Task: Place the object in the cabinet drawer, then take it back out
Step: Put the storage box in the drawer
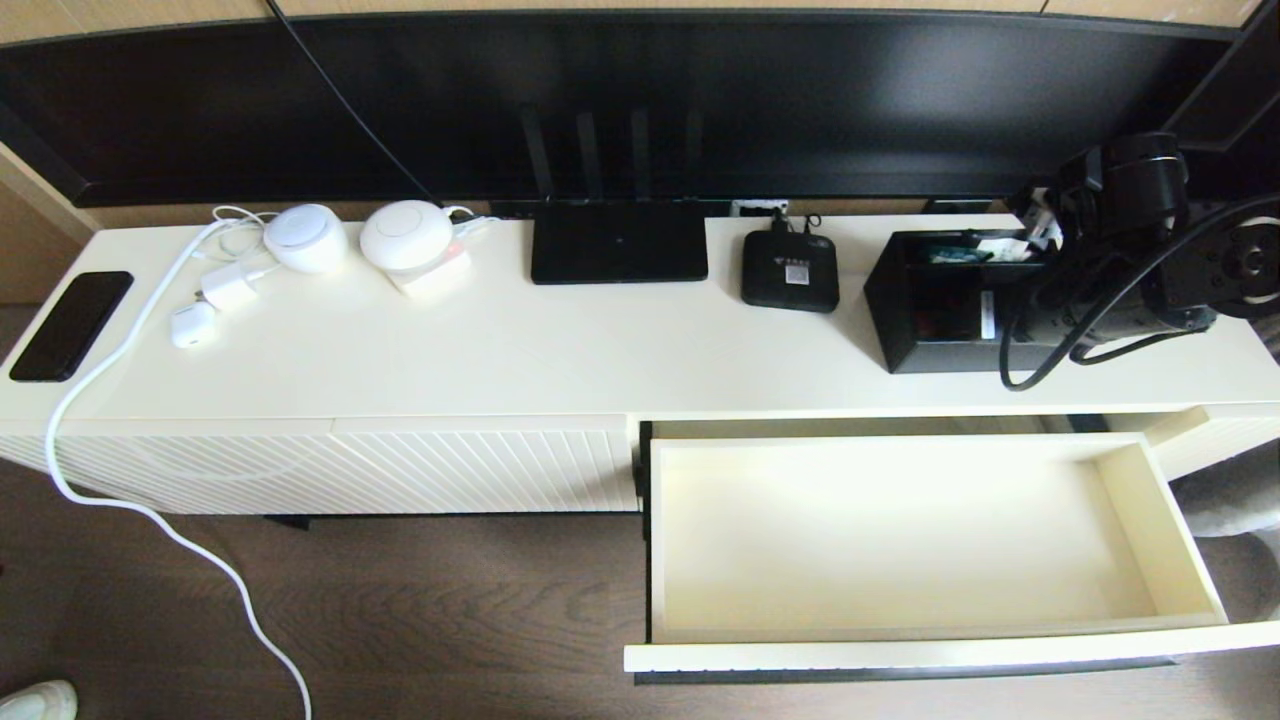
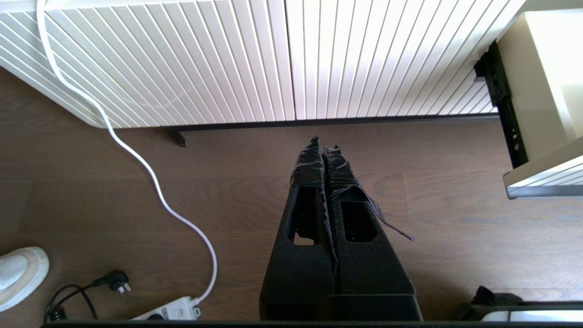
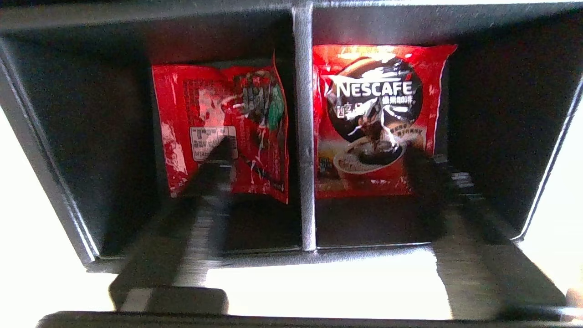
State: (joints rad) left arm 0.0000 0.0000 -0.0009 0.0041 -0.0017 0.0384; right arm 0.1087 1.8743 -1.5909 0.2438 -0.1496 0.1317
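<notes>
Sitting on the worktop (image 1: 560, 340) near its right end, the organiser box (image 1: 925, 315) holds red packets (image 3: 378, 118) in its two square compartments. Above it, the right gripper (image 3: 314, 164) spreads wide, one finger over each compartment. Below, the cabinet drawer (image 1: 1150, 520) stands pulled out. The left gripper (image 2: 324, 148) hangs closed over the floor.

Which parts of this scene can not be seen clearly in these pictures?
- Head view: the right arm covers the organiser box's right end, hiding the right gripper.
- Head view: the picture's edge cuts the drawer's right corner.
- Right wrist view: the gripper's fingers are blurred.
- Left wrist view: the left gripper hides the floor behind it.
</notes>
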